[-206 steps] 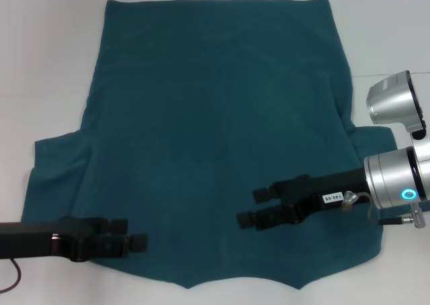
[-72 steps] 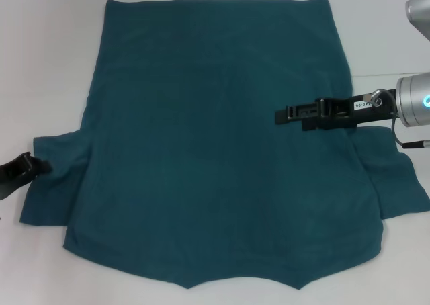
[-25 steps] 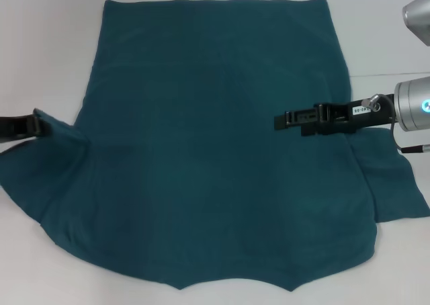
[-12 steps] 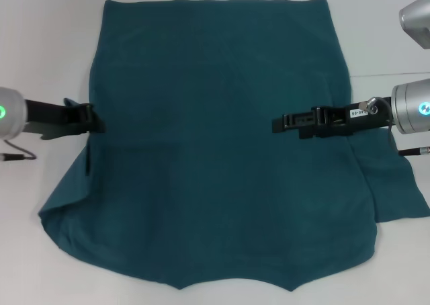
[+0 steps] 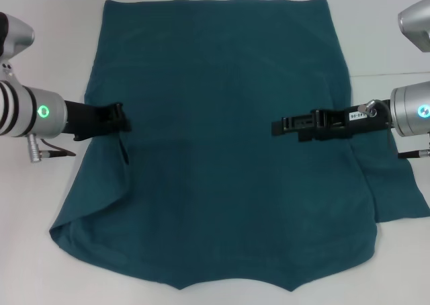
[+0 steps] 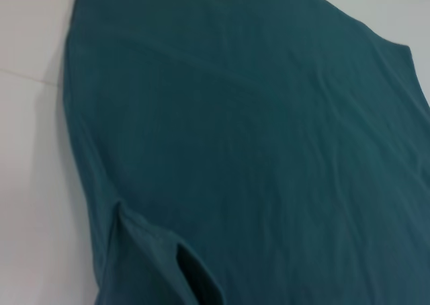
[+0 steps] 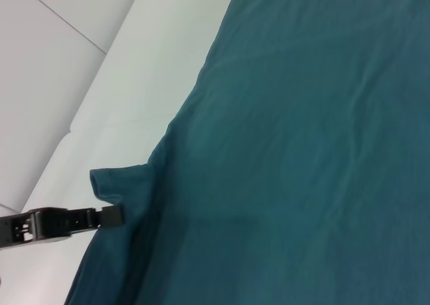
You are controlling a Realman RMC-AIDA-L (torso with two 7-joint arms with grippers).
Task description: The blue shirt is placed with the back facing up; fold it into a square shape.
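Leftward sleeve now carried inward by the left tool [image 5: 119,117], clamped on the shirt [image 5: 222,150]; cloth may bunch or slip. Right tool's [image 5: 277,125] open and empty.

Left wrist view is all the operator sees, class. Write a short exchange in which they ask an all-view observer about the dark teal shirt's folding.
Operator: Where is the left gripper?
Observer: The left gripper is at the dark teal-blue cloth T-shirt's left edge, pinching the sleeve folded inward over the body.
Operator: And the other side?
Observer: The right gripper is over the shirt's right half; the right sleeve lies flat, unfolded.
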